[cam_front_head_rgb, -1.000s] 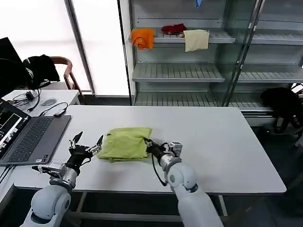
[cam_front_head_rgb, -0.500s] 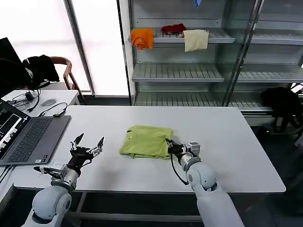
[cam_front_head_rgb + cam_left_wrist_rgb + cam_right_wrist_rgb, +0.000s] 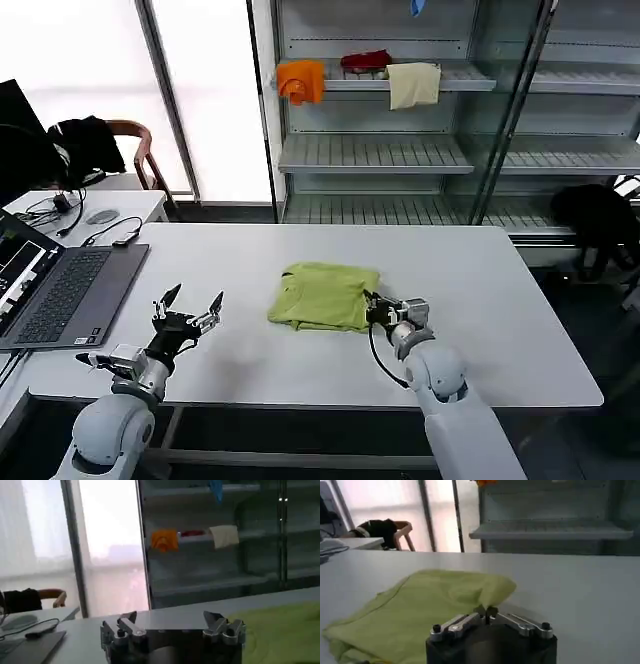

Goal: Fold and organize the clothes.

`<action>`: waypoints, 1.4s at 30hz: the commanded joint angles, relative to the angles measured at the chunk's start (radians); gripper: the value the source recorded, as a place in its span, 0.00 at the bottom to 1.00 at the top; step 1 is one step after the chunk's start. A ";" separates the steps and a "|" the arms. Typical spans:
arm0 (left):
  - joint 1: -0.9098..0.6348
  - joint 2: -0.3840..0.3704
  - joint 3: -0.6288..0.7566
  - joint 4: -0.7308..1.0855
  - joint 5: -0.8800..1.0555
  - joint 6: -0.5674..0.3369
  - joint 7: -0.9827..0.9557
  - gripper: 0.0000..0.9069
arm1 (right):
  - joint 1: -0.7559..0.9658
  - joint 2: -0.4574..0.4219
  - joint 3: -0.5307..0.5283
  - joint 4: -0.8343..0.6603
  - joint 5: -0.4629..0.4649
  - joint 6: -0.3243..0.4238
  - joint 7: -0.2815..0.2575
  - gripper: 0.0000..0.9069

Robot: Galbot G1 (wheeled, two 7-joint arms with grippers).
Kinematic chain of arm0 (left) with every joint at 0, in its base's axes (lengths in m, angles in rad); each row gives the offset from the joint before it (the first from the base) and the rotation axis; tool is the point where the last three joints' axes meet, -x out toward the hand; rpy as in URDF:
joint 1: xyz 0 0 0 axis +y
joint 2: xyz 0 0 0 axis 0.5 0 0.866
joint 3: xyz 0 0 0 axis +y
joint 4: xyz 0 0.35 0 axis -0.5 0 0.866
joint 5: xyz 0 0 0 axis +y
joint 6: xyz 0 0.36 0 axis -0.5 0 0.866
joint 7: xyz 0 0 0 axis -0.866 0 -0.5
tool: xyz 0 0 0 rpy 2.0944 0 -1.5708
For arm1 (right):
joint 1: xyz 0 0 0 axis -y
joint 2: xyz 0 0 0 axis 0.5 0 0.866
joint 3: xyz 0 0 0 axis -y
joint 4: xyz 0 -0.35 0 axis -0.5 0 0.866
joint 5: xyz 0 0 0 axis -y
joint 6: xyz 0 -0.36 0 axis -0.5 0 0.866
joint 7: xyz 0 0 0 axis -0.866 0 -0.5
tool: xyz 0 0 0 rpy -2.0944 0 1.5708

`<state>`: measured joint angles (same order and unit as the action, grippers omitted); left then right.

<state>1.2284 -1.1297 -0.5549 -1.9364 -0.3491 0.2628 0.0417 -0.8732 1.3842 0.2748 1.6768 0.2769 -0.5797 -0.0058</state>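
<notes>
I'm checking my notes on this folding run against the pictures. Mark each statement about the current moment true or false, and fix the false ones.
1. The right hand is shut on the edge of the T-shirt. True.
2. The left hand grips the T-shirt too. False: it is open, apart from the shirt, above bare table.
3. The T-shirt lies folded on the table. True.
4. A laptop sits on the robot's right. False: it is on its left.
5. The orange cloth lies on the table. False: it hangs on the shelf unit behind.
</notes>
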 commanded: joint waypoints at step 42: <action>-0.007 -0.068 -0.032 0.033 -0.270 -0.038 -0.043 1.00 | -0.231 -0.253 0.370 0.198 -0.220 0.121 -0.012 1.00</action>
<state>1.2235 -1.1906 -0.5821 -1.8902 -0.5480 0.1718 0.0263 -1.0483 1.1720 0.5625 1.8317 0.0291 -0.4586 0.0110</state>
